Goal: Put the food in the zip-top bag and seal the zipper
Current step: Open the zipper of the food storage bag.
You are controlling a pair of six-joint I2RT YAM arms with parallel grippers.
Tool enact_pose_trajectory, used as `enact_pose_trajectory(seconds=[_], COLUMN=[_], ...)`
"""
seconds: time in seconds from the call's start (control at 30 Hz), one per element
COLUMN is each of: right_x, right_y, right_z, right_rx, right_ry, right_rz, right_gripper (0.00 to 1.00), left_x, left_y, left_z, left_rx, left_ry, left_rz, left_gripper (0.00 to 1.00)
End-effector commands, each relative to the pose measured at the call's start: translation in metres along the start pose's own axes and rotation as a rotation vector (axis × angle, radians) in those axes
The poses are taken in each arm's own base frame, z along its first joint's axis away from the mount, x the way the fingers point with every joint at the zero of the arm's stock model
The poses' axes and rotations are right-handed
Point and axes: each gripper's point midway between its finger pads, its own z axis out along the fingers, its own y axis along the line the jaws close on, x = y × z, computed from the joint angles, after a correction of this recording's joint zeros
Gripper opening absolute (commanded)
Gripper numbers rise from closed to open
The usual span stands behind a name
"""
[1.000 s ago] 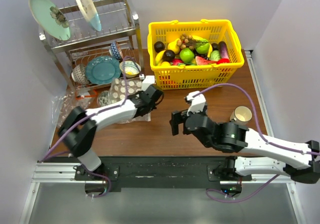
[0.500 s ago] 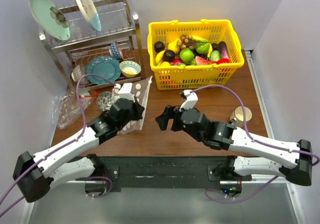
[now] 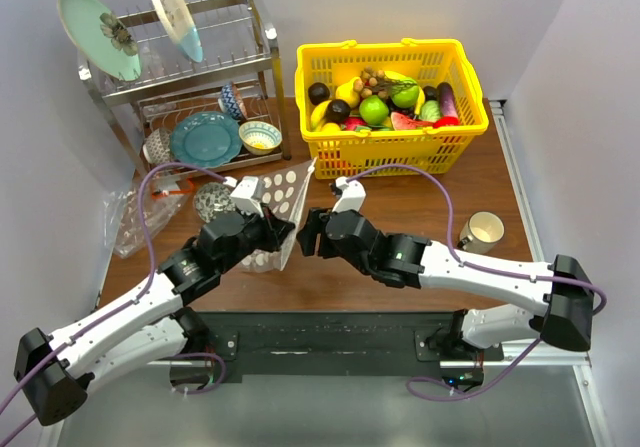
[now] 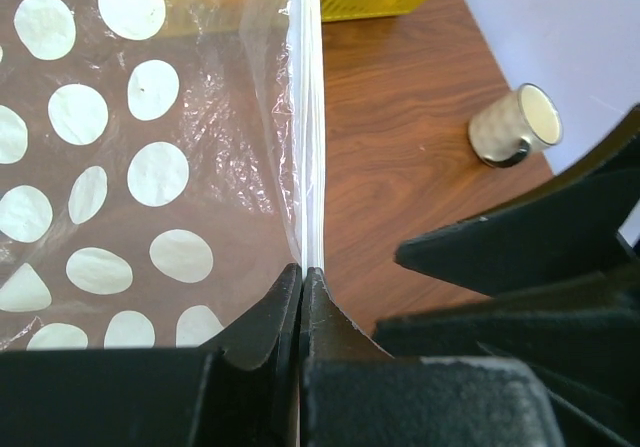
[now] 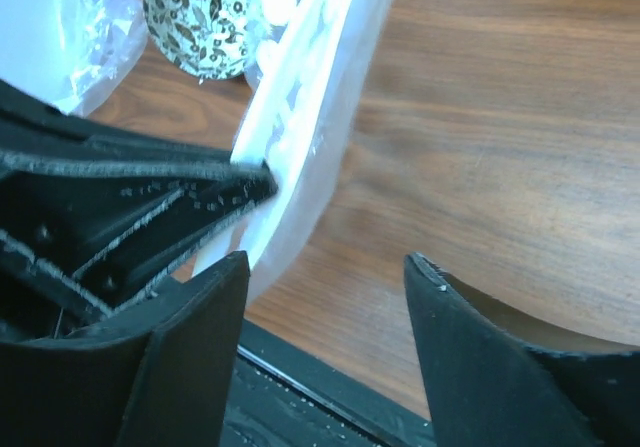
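Left wrist: zipper (image 4: 311,117) in L claw (image 4: 302,275)

A brown wooden bench (image 3: 420,207) carries a yellow basket (image 3: 395,149). A dish rack (image 3: 190,87) stands left of the basket; a pale mug (image 3: 483,230) sits nearer, off its right corner.

No words, labels, brand marks, numbers or signs are legible in any view; the patterned bowl (image 5: 205,17) left of the yellow basket (image 3: 390,152) shows only floral decoration.
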Motion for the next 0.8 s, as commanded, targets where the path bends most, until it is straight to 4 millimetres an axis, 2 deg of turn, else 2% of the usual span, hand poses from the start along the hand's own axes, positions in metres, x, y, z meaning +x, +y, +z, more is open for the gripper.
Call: enact_pose_trajectory(seconds=[0.0, 0.1, 0.2, 0.4, 0.43, 0.57, 0.77], right_x=[-0.041, -0.051, -0.056, -0.059, -0.06, -0.061, -0.061], right_y=[0.01, 0.008, -0.003, -0.012, -0.013, -0.012, -0.008], right_z=[-0.003, -0.004, -0.005, -0.002, -0.002, 0.001, 0.006], right_rx=[0.011, 0.025, 0.078, 0.102, 0.104, 0.099, 0.076], right_ry=[-0.119, -0.146, -0.165, -0.172, -0.172, -0.169, -0.156], right_rz=[0.037, 0.031, 0.031, 0.04, 0.041, 0.045, 0.058], right_gripper=[0.6, 0.55, 0.5, 0.49, 0.49, 0.47, 0.46], left_x=[-0.003, -0.001, -0.002, 0.0, -0.006, -0.007, -0.002], left_y=[-0.024, -0.026, -0.027, -0.03, -0.035, -0.039, -0.04], left_z=[-0.002, -0.002, -0.004, -0.008, -0.008, -0.01, -0.01], left_rx=[0.124, 0.136, 0.144, 0.169, 0.189, 0.213, 0.228], left_ry=[0.0, 0.01, 0.006, 0.011, -0.016, -0.019, -0.005], left_rz=[0.018, 0.022, 0.022, 0.024, 0.022, 0.026, 0.03], left_gripper=[0.0, 0.0, 0.0, 0.0, 0.0, 0.0, 0.0])
